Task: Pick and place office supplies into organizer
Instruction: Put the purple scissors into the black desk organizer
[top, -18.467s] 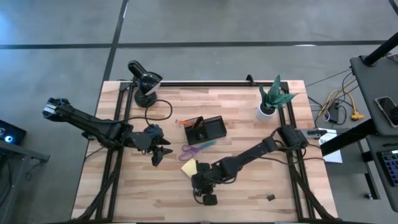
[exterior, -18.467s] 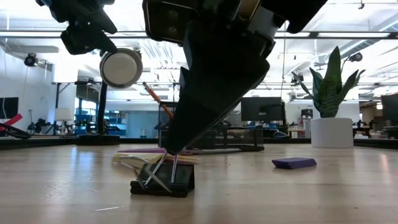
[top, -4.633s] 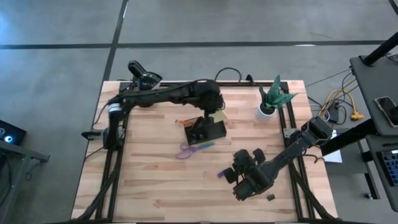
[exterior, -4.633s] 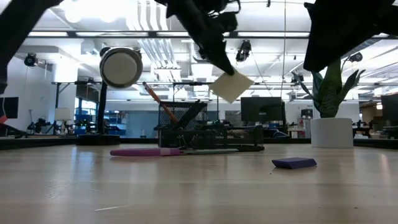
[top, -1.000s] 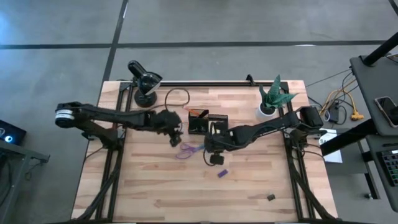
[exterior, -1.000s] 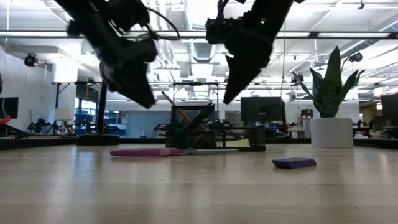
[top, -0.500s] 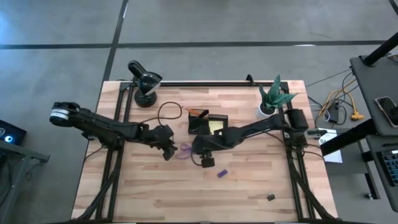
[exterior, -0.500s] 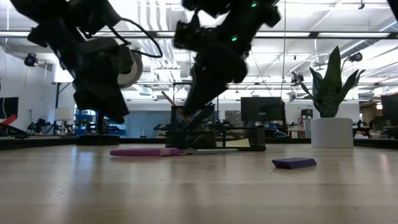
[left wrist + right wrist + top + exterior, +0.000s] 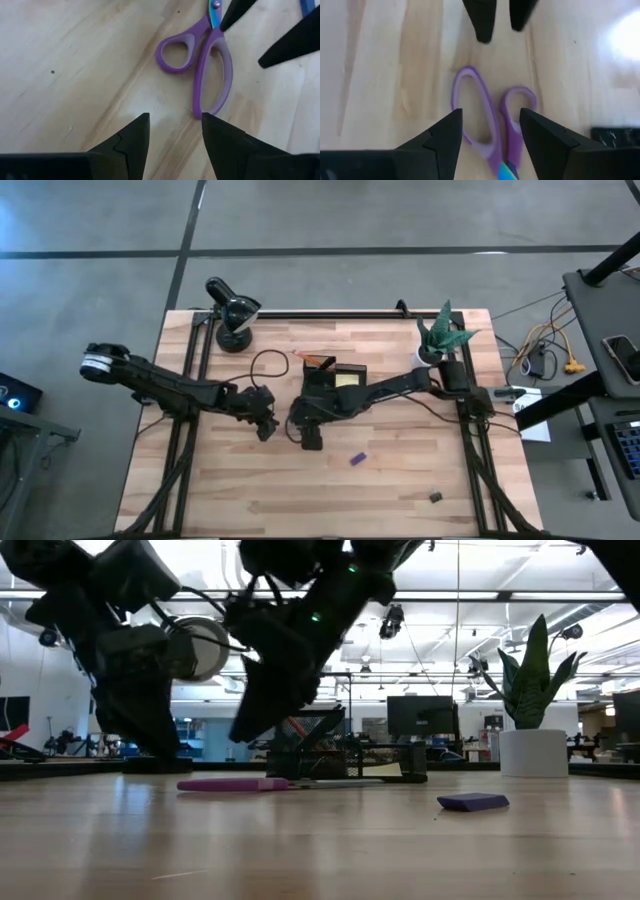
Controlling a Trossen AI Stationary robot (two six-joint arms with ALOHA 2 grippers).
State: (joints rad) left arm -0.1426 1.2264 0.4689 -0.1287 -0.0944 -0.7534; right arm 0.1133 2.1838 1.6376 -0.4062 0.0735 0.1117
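My right tool (image 9: 487,135) has just swung from the organizer (image 9: 337,381) to hover, fingers spread, over the scissors (image 9: 492,130), facing my released left tool (image 9: 172,132).

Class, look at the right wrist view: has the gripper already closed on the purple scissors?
No. The right gripper's fingers stand open above the scissors, which lie flat on the table.

My gripper (image 9: 487,131) hangs over the wooden table (image 9: 380,70) with its two dark fingers (image 9: 445,137) spread, and the purple-handled scissors (image 9: 492,127) lie flat between them (loops pointing away from me). Beyond the loops, the other arm's fingertips (image 9: 480,20) point toward me.
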